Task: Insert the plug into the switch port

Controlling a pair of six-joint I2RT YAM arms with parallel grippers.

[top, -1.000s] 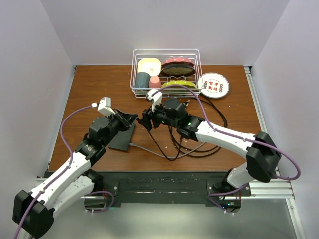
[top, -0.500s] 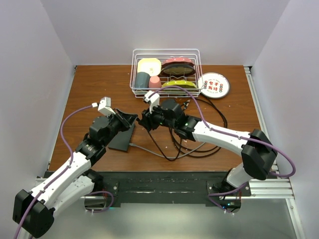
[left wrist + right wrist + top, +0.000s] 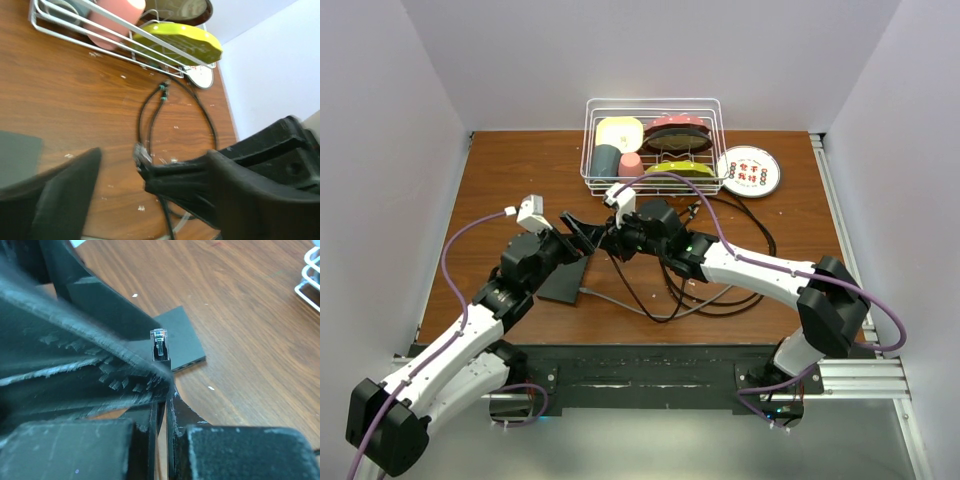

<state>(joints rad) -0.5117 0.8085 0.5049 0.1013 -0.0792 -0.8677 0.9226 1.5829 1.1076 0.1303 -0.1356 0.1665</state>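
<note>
The right end effector [image 3: 165, 371] is clamped on the plug [image 3: 159, 346], nose poking free, probably so it can be steered into the switch [image 3: 563, 284]. The plug is held off the bench [image 3: 500, 180] at the switch's 1 o'clock. It has a black body and a clear latched tip. The left end effector [image 3: 580, 235] stands apart beside it, seemingly empty in the blurred view.

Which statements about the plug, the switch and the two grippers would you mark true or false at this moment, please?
1. The right gripper is shut on the plug. True.
2. The plug sits in a port of the switch. False: it is held in the right gripper, outside the switch.
3. The left gripper is shut. False: its jaws stand wide open.
4. A wire rack stands at the far side of the table. True.
</note>
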